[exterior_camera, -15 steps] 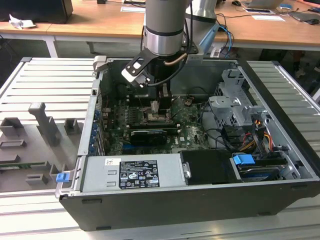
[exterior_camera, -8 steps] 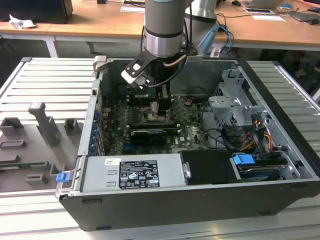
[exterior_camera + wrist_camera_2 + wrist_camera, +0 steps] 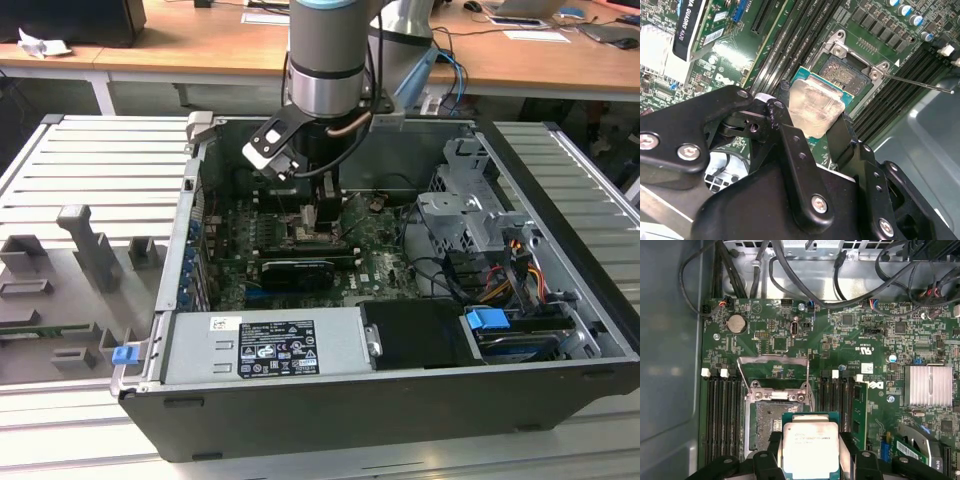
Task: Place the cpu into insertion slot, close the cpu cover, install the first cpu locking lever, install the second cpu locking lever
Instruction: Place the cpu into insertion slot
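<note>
You have the pincer (image 3: 814, 117) clamped on the cpu (image 3: 812, 102), close by the bare slot (image 3: 771, 422); the cpu cover (image 3: 772, 359) stands raised. The cpu is not yet seated.

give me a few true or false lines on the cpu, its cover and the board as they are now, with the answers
1. The hand grips the cpu between its fingers. True.
2. The cpu is seated flat in the socket. False: it is in the hand, partly overlapping one corner of the socket in the first wrist view, and the socket's contact field is bare.
3. The cpu cover is closed over the socket. False: it is swung open, and green board shows through its window.
4. A silver finned heatsink sits on the motherboard. True.
</note>
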